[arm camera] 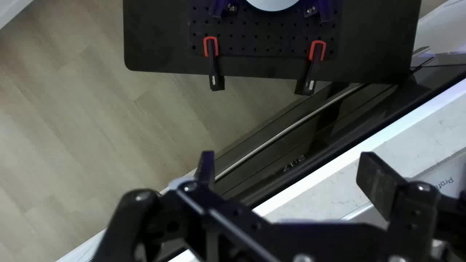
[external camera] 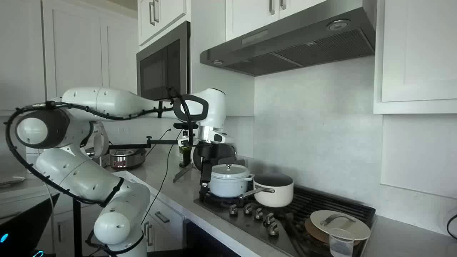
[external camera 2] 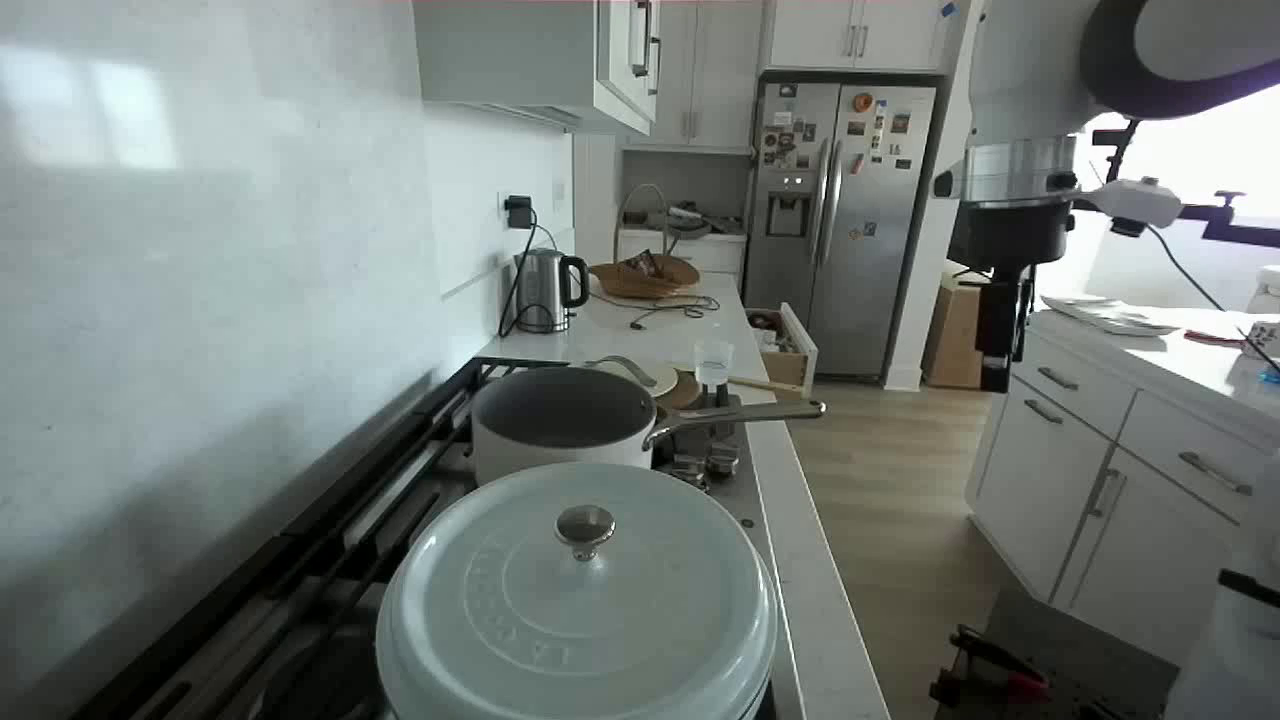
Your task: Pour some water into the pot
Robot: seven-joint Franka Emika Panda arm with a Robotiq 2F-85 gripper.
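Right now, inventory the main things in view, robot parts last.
cooktop: 1, black and steel, under hood
hood: 1, grey, above cooktop
saucepan: 1, white, on cooktop
lidded pot: 1, pale blue, beside saucepan
loose lid: 1, cream, cooktop's end
cup: 1, clear, near loose lid
microwave: 1, dark, below cabinet
kettle: 1, silver, on counter
fridge: 1, silver, background
clamps: 2, red-black, on platform
arm: 1, white, beside cooktop
gripper: 1, black, on arm
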